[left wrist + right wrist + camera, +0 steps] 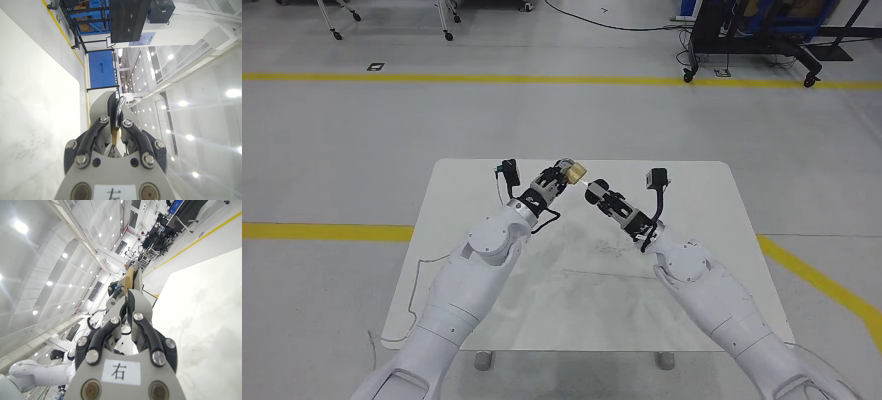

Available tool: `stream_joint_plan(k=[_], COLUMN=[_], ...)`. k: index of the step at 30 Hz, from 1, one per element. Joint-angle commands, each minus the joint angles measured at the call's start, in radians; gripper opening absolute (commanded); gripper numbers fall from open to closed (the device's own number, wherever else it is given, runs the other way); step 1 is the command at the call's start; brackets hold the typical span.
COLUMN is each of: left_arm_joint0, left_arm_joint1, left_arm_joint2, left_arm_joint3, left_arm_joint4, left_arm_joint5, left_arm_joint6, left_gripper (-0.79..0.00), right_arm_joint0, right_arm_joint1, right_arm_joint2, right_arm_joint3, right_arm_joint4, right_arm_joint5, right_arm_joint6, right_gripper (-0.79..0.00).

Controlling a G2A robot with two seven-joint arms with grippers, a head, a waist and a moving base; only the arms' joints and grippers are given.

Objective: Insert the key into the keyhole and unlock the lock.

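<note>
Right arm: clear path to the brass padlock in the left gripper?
Likely yes. The left gripper holds the brass padlock above the white table; the right gripper sits right at it, nothing between.

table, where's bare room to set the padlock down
Bare: the far right corner of the table beyond the right gripper, the strip along its left edge beside the left arm, and the near middle between both arms. Crowded: far centre, where the left gripper holds the padlock close to the key.
</note>
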Motion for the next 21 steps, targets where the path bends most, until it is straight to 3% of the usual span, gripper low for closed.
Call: stream_joint_plan(k=[1, 14, 21], left_arm_joint0=[0.001, 0.000, -0.001], left_arm_joint1=[-0.001, -0.007, -0.007], left_arm_joint2=[0.000, 0.001, 0.010], left_arm_joint3=[0.000, 0.004, 0.000], left_arm_joint4=[0.005, 0.053, 0.158], left_arm_joint5=[-0.001, -0.003, -0.040], left_arm_joint6=[0.000, 0.006, 0.037], left_gripper=[-0.785, -0.785, -0.785], right_arm_joint0=[-0.001, -0.009, -0.028], right_arm_joint1=[-0.003, -0.018, -0.024], right_arm_joint2=[0.004, 0.023, 0.036], right_arm_joint3=[0.003, -0.009, -0.040], right_arm_joint4=[-0.014, -0.103, -0.175], right_arm_joint5=[0.008, 0.054, 0.123], right_arm_joint6=[-0.019, -0.061, -0.116], right_gripper=[-0.785, -0.785, -0.785])
